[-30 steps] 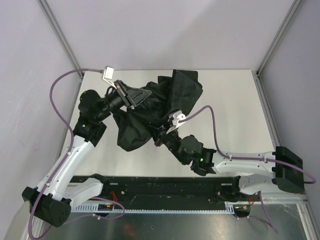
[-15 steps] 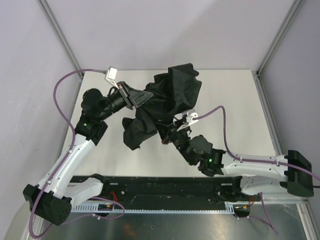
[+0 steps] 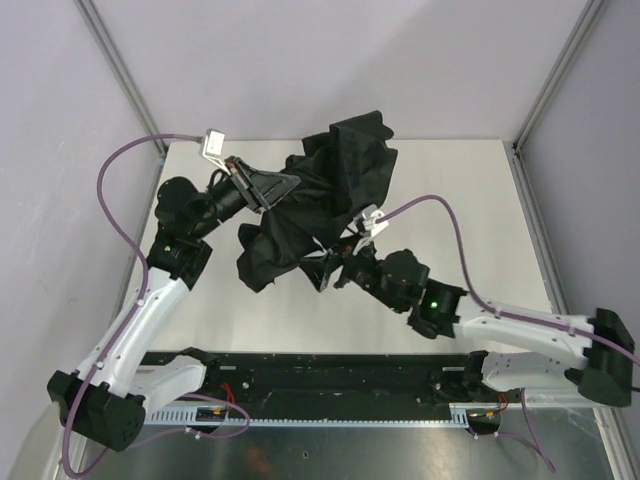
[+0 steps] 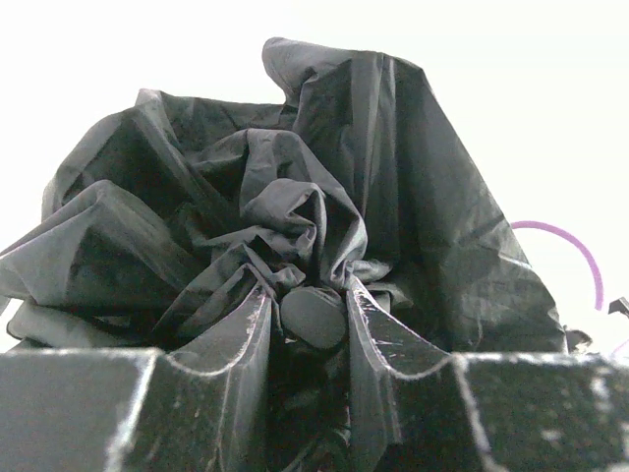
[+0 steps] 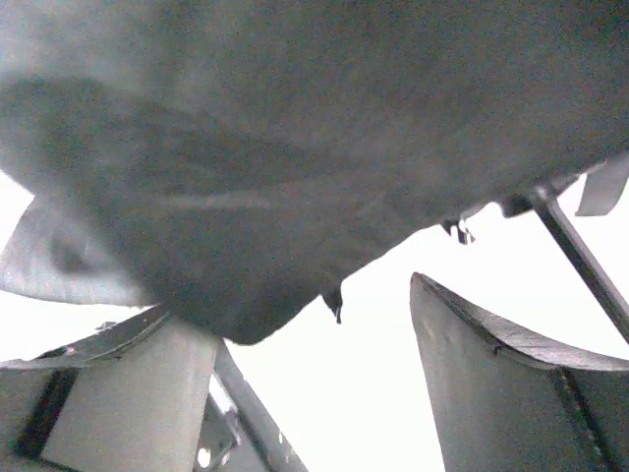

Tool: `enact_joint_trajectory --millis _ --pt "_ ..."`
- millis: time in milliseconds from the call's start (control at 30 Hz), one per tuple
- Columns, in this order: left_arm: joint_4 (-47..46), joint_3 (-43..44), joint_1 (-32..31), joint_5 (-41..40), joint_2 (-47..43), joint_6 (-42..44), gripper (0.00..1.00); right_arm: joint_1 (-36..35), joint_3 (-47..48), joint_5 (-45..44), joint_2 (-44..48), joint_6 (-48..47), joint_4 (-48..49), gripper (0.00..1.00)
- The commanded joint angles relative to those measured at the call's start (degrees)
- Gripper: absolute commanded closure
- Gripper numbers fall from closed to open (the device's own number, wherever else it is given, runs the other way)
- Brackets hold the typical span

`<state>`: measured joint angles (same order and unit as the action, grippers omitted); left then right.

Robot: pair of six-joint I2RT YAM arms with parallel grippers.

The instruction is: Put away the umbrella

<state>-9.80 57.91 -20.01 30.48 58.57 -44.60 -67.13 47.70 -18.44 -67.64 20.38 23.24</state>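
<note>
The black umbrella [image 3: 330,195] is a crumpled bundle of fabric held up over the middle of the table. My left gripper [image 3: 278,186] comes in from the left and is shut on the umbrella's end; in the left wrist view a rounded black knob [image 4: 313,317] sits pinched between the fingers [image 4: 246,334], with the canopy [image 4: 295,187] bunched beyond it. My right gripper [image 3: 326,271] is under the lower edge of the fabric, open. In the right wrist view its fingers [image 5: 462,344] stand wide apart with only loose canopy [image 5: 295,147] hanging above and a thin metal rib [image 5: 580,258] at the right.
The white tabletop [image 3: 470,210] is enclosed by pale walls with metal corner posts [image 3: 555,80]. Purple cables [image 3: 120,200] loop from both wrists. A black rail [image 3: 330,375] runs along the near edge between the arm bases.
My right gripper has gone from shut on the fabric to open, letting the canopy go. The right gripper has stayed close to where it was. The left gripper has kept its hold and shifted only slightly.
</note>
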Motion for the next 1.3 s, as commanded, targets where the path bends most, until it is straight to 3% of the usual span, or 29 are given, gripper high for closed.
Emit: enact_joint_trajectory --millis 0,200,367,500,667,933,1000,1033,1267 --pt "-9.51 1.57 1.89 1.24 0.01 4.07 1.00 0.67 -0.77 10.45 11.48 0.60 -17.46 0.18" --pt "-16.16 2.00 3.44 4.94 1.31 8.90 1.00 4.16 -5.44 13.96 25.47 7.36 -25.31 0.12" --pt "-21.73 1.40 3.88 11.76 2.46 8.84 1.00 16.91 -5.25 29.50 25.99 14.25 -14.26 0.10" --pt "-23.23 1.27 3.92 15.16 2.75 7.52 1.00 29.23 -4.96 48.20 21.41 21.27 0.17 0.11" --pt "-23.41 0.86 3.92 15.27 2.09 7.33 1.00 29.59 -4.11 57.52 17.16 25.08 14.06 0.19" --pt "-23.42 0.69 3.96 13.01 2.22 7.31 1.00 17.12 -3.39 45.88 15.80 15.85 14.73 0.63" --pt "-23.42 0.29 4.13 12.96 2.07 7.17 1.00 13.01 -2.59 40.83 15.37 11.79 13.39 0.87" --pt "-23.42 0.11 4.20 12.60 1.86 6.99 1.00 10.98 -2.34 38.29 14.78 10.03 13.31 0.94" --pt "-23.46 -1.12 4.83 5.32 0.02 0.14 1.00 3.00 -1.31 32.63 1.61 12.89 23.38 1.00"
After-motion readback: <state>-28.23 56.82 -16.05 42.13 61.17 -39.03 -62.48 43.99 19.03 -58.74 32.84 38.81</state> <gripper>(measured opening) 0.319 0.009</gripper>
